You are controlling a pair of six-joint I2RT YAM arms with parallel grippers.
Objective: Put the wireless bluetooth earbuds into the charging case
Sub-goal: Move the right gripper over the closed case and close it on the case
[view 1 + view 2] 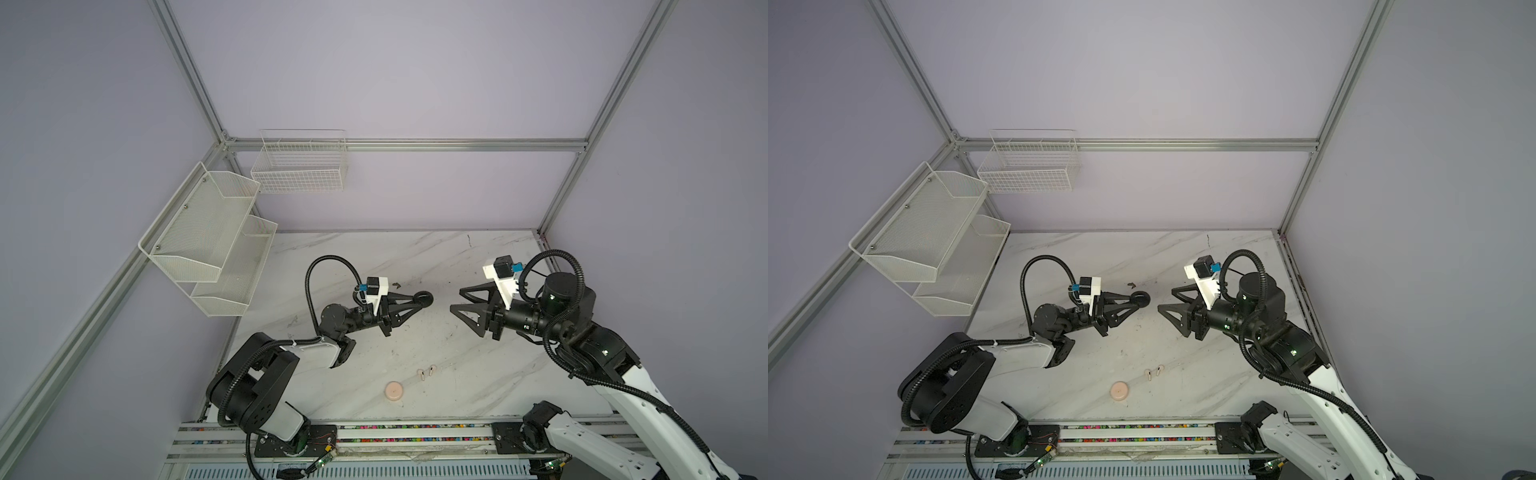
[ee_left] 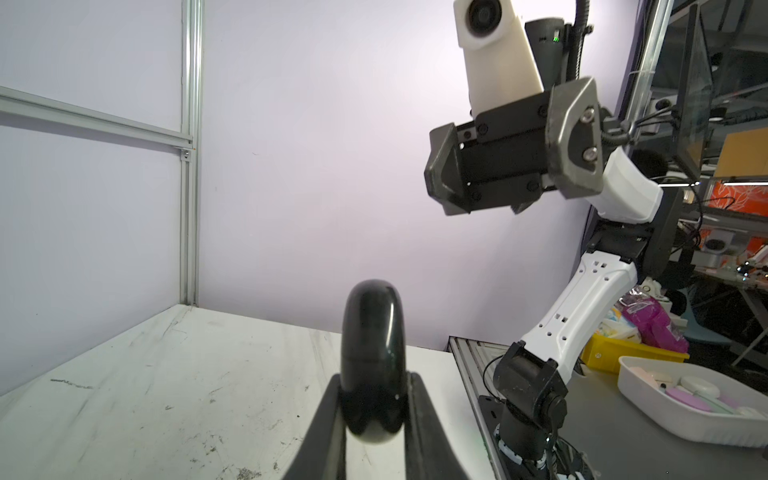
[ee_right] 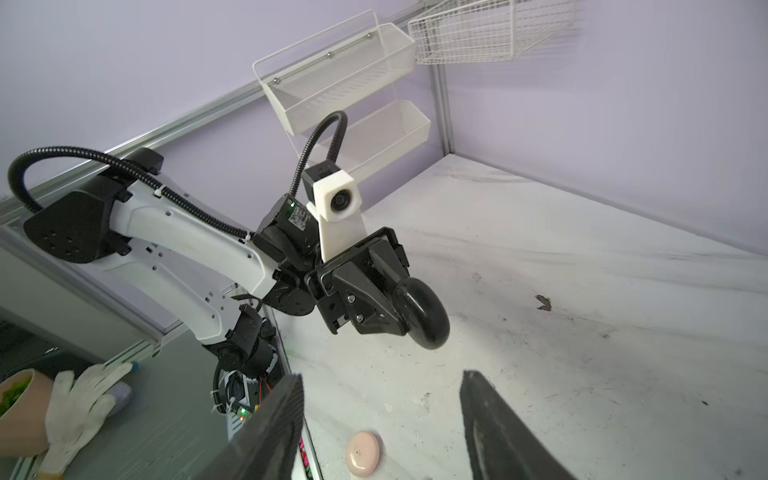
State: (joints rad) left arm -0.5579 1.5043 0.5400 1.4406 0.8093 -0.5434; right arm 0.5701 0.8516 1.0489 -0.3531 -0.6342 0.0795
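We pinch the shiny round black case [image 3: 426,320] in our left gripper [image 1: 417,301], our right gripper [image 1: 456,299] spread wide and empty, the tiny pale pink earbuds [image 1: 420,375] lying on the white marble table [image 1: 478,374]; one bump could make the case slip.

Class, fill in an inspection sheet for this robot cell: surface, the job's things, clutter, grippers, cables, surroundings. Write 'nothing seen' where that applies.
Surface: marble tabletop, scuffed and marked.
Job's things: black case, closed, held above the table; pink case, closed, near the front edge; two pale pink earbuds lying loose beside it, not touching it; black earbuds: nothing seen.
Clutter: one dark scrap beyond the black case.
Grippers: left gripper shut on black case; right gripper open, empty, facing it.
Cables: black conduits loop above each wrist, off the table.
Surroundings: mesh shelf and wire basket on purple walls.
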